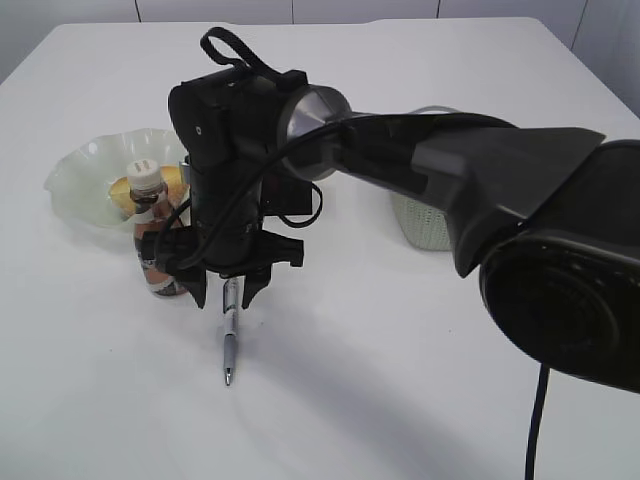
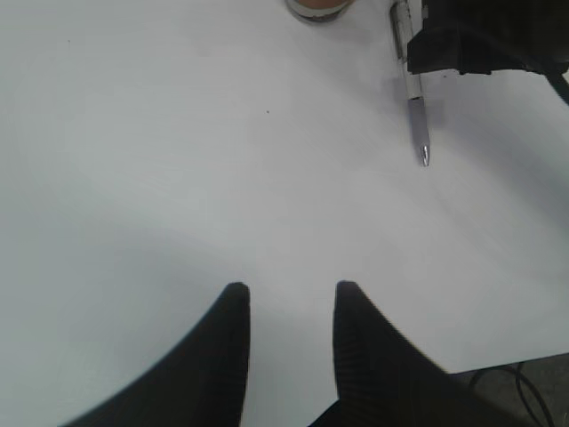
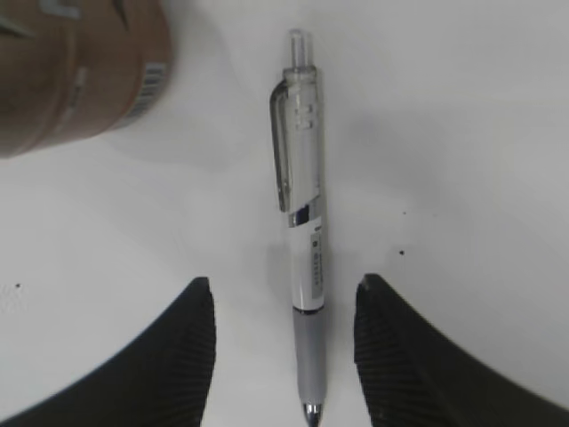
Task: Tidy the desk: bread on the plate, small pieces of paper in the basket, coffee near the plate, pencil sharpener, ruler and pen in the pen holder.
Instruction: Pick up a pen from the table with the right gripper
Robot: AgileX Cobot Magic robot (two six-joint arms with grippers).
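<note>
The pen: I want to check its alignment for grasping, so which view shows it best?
The right wrist view: the pen lies full-length between open fingers. The exterior view shows most of it beneath the right gripper; the left wrist view catches its tip.

Pale wall panels [image 1: 215, 8] run across the top of the exterior view, split by thin vertical seams. In the left wrist view's lower right corner lies a dark strip of floor [image 2: 553, 411] (blurred), with what may be a cable [image 2: 523, 381] on it. The right wrist view shows a few tiny dark specks [image 3: 402, 253].
</note>
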